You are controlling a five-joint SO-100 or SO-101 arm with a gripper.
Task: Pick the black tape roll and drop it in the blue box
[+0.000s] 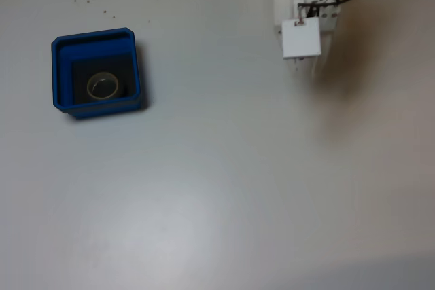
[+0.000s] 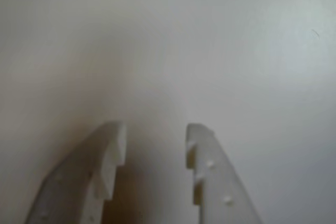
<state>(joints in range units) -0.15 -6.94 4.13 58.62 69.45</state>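
One roll [image 1: 102, 86] lies inside the box [image 1: 62, 73] near the desk's [image 1: 224, 188] left edge; the gripper [image 2: 155, 136], fingers apart and empty, hangs near the top edge.

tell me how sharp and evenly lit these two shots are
Fixed view: soft overall, brighter sheen on the table centre, a dim shadow right of the arm; the blue box and the black tape roll inside it stay readable. Wrist view: the open gripper is blurred, with glare upper right.

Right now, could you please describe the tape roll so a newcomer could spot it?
In the fixed view, find the square bright-blue plastic box at left on the pale table. On its dark floor lies the small black tape roll, its pale inner core ringed.
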